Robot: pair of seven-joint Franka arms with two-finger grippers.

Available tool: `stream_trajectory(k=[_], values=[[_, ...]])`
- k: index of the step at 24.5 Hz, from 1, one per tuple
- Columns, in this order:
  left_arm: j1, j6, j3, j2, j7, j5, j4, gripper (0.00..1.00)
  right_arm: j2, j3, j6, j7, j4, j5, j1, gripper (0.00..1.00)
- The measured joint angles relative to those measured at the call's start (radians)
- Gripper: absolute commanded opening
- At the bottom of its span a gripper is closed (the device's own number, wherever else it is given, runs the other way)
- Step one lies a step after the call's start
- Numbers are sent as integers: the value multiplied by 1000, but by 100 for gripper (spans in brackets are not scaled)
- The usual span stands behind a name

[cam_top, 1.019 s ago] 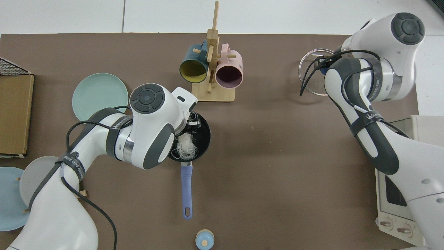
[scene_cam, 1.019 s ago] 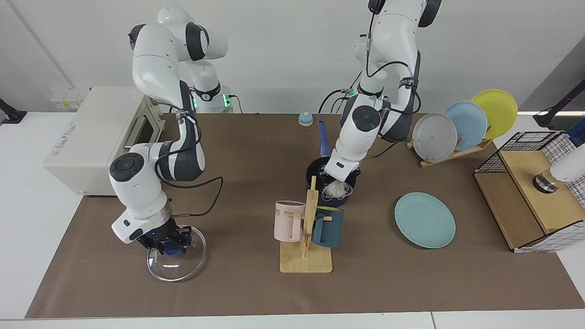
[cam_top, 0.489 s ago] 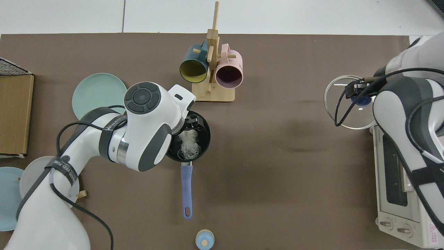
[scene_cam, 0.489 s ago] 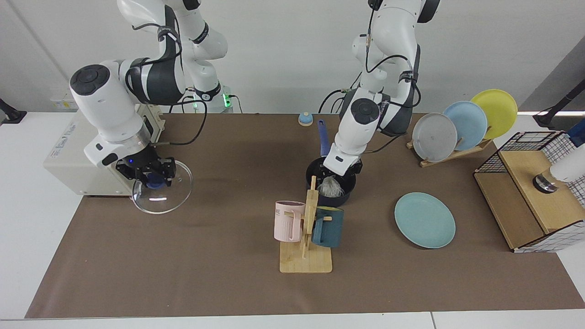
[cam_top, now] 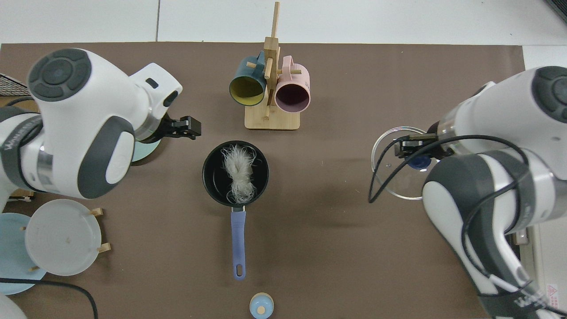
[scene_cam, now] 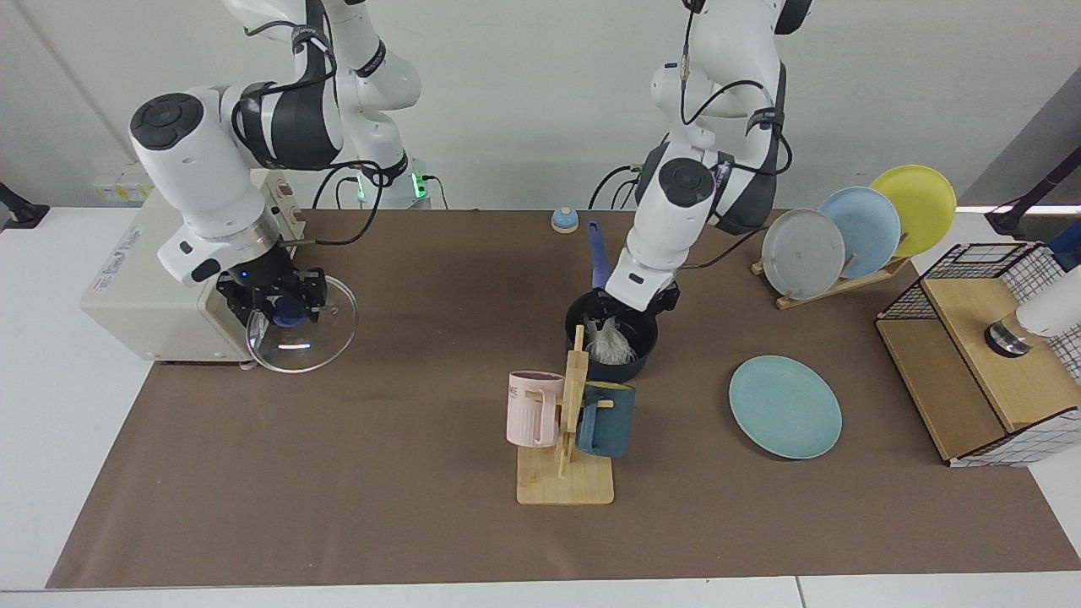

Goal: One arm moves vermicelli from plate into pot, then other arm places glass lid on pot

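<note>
**Two fixed cameras, one table**

The facing view looks from across the table, raised and angled down, taking in both arm bases and the wall beyond the pot. The top view looks straight down, closer in, the pot near its centre, handle toward its bottom edge. Both show the pot, the mug rack beside it and the brown mat.

Left gripper has risen off the vermicelli; glass lid seemingly edged potward.

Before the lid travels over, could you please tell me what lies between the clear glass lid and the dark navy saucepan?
Only bare brown table mat lies between glass lid and saucepan, clearest in the top view.
</note>
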Motion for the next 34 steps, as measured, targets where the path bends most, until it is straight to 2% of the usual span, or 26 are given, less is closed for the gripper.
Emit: stream_trajectory(k=[4, 8, 13, 18, 21, 27, 34], values=[[15, -7, 142, 9, 252, -2, 0, 100, 0, 9, 15, 186, 1, -8, 153, 0], [23, -39, 213, 7, 367, -2, 4, 100, 20, 9, 19, 321, 39, -9, 263, 0], [19, -175, 215, -24, 381, -2, 79, 100, 144, 3, -46, 425, 217, -10, 366, 0], [16, -274, 213, -88, 381, -2, 125, 100, 371, -1, -117, 548, 512, -27, 444, 0], [16, -288, 213, -101, 381, -2, 125, 100, 495, -12, -125, 598, 638, -48, 507, 0], [12, -290, 213, -98, 381, -2, 118, 100, 623, -21, -106, 618, 750, -58, 575, 0], [8, -290, 214, -98, 381, -2, 118, 100, 657, -31, -38, 603, 769, -61, 588, 0]])
